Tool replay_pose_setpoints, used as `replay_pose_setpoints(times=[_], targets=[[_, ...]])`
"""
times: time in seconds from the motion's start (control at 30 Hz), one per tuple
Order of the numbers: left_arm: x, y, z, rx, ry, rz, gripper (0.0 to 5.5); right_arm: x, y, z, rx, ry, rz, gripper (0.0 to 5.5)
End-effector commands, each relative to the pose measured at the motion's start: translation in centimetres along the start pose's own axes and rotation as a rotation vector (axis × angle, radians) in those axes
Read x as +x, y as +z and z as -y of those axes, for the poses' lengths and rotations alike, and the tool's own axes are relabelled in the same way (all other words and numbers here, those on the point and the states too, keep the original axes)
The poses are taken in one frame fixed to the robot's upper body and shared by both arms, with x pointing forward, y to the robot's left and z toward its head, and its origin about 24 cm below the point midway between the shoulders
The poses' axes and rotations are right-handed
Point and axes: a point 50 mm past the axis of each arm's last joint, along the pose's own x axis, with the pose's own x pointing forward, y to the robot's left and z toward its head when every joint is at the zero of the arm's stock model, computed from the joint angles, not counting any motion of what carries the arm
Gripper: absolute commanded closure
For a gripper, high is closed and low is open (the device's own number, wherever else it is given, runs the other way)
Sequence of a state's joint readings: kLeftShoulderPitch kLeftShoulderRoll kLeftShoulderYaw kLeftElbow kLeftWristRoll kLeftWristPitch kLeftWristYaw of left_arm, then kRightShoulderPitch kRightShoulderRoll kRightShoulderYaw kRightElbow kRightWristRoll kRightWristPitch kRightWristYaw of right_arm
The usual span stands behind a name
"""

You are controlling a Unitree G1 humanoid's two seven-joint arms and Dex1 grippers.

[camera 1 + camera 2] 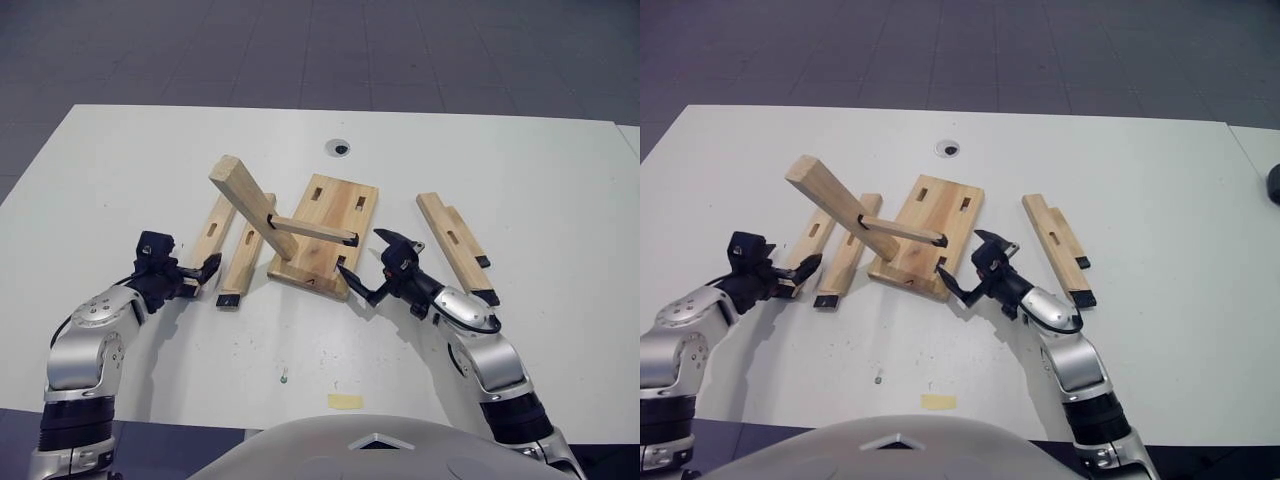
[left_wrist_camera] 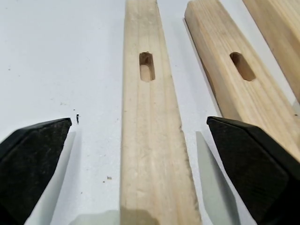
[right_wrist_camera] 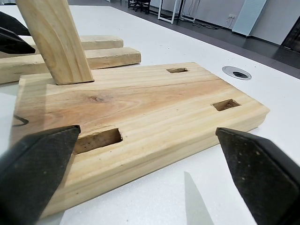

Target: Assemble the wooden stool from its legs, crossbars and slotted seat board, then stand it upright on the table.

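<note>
So my left tool [image 2: 139, 121] is spread open around one of two loose legs [image 1: 212, 238] left of the seat board [image 1: 330, 208], my right tool [image 1: 374, 266] is open at its near corner, one tilted leg [image 1: 245, 195] with one crossbar [image 1: 315, 231] sits slotted in, and one more leg and a crossbar lie on the surface [image 1: 540, 180] to the right.

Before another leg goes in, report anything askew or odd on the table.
The one fitted leg leans steeply toward the robot's left out of the seat board instead of standing square, its crossbar hanging over the board. The loose legs lie flat; nothing looks broken.
</note>
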State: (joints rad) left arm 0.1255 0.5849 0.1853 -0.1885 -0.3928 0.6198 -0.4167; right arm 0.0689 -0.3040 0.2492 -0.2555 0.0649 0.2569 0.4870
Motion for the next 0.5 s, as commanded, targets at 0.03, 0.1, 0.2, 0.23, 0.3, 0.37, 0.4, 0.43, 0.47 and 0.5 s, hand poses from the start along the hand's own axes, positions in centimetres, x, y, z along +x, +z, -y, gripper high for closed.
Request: replay_pose_setpoints(times=[0.03,0.1,0.2,0.23,0.3,0.37,0.4,0.43,0.47,0.5], targets=[[-0.2,-1.0,-0.7,0.026,0.002,-0.090,0.71,0.1,0.0,-0.1,-0.007,0.003,-0.001,0.10],[-0.3,-1.5,-0.7,0.023,-0.010,-0.133,0.99,0.2,0.1,-0.1,-0.008,0.001,0.000,0.10],[-0.4,-2.4,-0.6,0.034,-0.041,-0.195,1.54,0.2,0.2,-0.1,-0.007,0.000,0.000,0.10],[-0.5,-2.6,-0.6,0.038,-0.049,-0.208,1.71,0.2,0.2,-0.2,-0.007,0.000,0.001,0.10],[-0.5,-2.8,-0.5,0.046,-0.061,-0.219,2.05,0.2,0.3,-0.1,-0.006,-0.006,0.001,0.10],[-0.6,-2.8,-0.3,0.058,-0.077,-0.225,2.37,0.2,0.3,0.0,-0.002,-0.020,-0.002,0.10],[-0.6,-2.8,-0.2,0.066,-0.085,-0.228,2.52,0.3,0.3,0.1,-0.001,-0.025,-0.003,0.10],[-0.6,-2.8,-0.2,0.072,-0.091,-0.230,2.67,0.3,0.3,0.1,0.000,-0.028,-0.004,0.10],[-0.7,-2.8,-0.1,0.075,-0.099,-0.233,2.89,0.3,0.4,0.1,-0.003,-0.034,-0.001,0.10],[-0.8,-2.9,-0.1,0.079,-0.104,-0.237,2.98,0.3,0.5,0.2,-0.003,-0.042,0.004,0.10]])
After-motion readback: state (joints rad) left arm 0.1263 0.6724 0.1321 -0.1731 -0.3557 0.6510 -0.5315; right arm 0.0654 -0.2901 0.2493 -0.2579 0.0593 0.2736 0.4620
